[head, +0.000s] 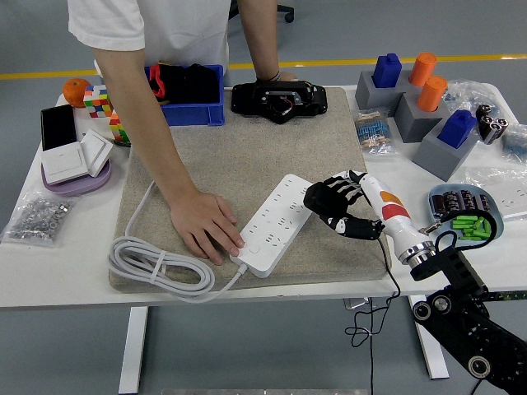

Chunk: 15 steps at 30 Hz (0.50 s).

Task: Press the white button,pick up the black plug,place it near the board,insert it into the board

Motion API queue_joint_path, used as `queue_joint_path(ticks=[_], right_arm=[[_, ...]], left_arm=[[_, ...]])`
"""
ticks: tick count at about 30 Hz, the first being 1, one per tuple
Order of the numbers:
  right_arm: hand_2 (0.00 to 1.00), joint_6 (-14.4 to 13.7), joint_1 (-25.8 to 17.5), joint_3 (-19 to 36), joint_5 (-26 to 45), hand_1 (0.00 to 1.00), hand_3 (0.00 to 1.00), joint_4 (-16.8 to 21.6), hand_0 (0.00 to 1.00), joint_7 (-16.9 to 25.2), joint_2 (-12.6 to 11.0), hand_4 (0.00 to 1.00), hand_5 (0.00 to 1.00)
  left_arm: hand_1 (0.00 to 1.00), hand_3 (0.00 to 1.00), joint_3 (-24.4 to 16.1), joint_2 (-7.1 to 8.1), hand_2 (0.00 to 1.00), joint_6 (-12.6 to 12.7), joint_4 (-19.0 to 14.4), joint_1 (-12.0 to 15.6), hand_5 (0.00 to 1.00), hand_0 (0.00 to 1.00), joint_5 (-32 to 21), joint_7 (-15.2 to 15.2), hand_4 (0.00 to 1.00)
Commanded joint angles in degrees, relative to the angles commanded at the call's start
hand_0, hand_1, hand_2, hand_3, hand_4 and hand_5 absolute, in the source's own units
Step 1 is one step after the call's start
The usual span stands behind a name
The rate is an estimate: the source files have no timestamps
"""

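Cable (144, 267) lies coiled in loops at the near left edge of the grey mat (239, 160), running into the end of the white power strip (276, 224), which sits diagonally across the mat's near half. A person's hand (206, 226) rests flat on the mat with its fingers touching the strip's near end, steadying it. The right hand (333, 206) of the robot reaches in from the lower right and hovers just beside the strip's right edge, fingers closed around the black plug. The white button (254, 247) sits on the strip's top face close to its near end, but bringing the plug to the strip looks like the step in hand, not yet done. The next move calls for the hand to travel left over the strip's sockets, then insert the plug, staying apart from the person's fingers close by. The black plug is largely hidden by the fingers; dark items lie in the blue bin (193, 107) at the far left, and a black device (276, 100) sits at the mat's far edge. The left arm is out of view
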Motion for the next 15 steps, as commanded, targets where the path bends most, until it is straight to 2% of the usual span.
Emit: queue_joint_path(ticks=[8,15], right_arm=[[0.319,-0.93,5.19,-5.55,2.80,0.293,0.427,-5.19,0.388,1.98,1.80,0.734,0.002],[0.318,-1.39,7.66,-6.94,3.08,0.292,0.426,-9.31,0.387,3.01,3.69,0.734,0.002]], left_arm=[[0.636,0.636,0.22,0.14,0.610,-0.18,0.00,0.09,0.183,0.689,0.06,0.10,0.548],[0.636,0.636,0.36,0.21,0.610,-0.34,0.00,0.11,0.184,0.689,0.32,0.08,0.549]])
